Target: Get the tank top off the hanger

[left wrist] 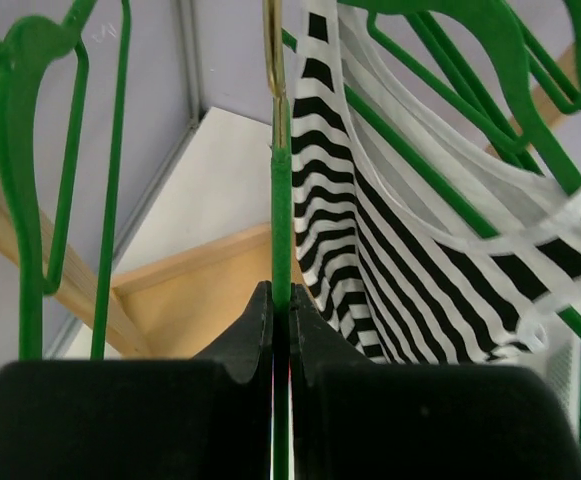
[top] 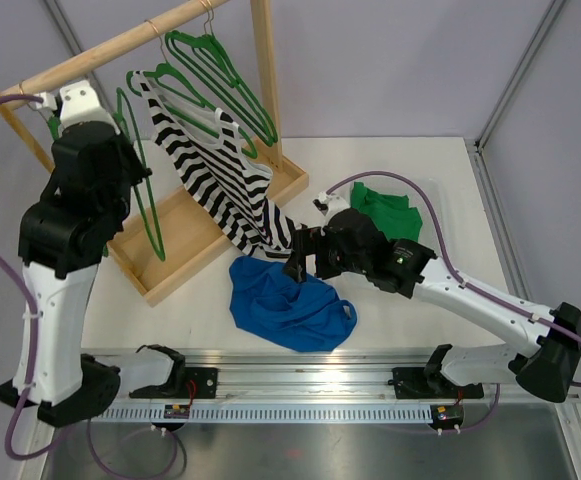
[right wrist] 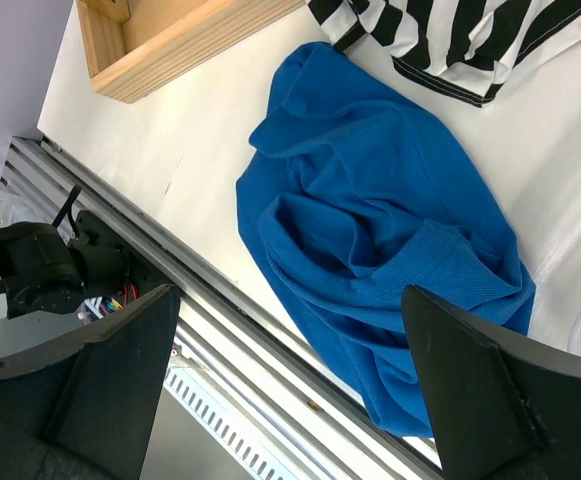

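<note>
Left gripper (left wrist: 281, 305) clamped shut on a green hanger (left wrist: 282, 200), right gripper (right wrist: 288, 300) spread wide and empty over a blue garment (right wrist: 370, 200), striped tank top (top: 210, 170) hung on the rack with its hem on the table (top: 440, 170); risk: straps snagging neighbouring hangers when pulled.

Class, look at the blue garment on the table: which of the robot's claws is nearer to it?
Right. The right claw hangs open just above the blue garment; the left claw is up at the rack, shut on a green hanger.
</note>
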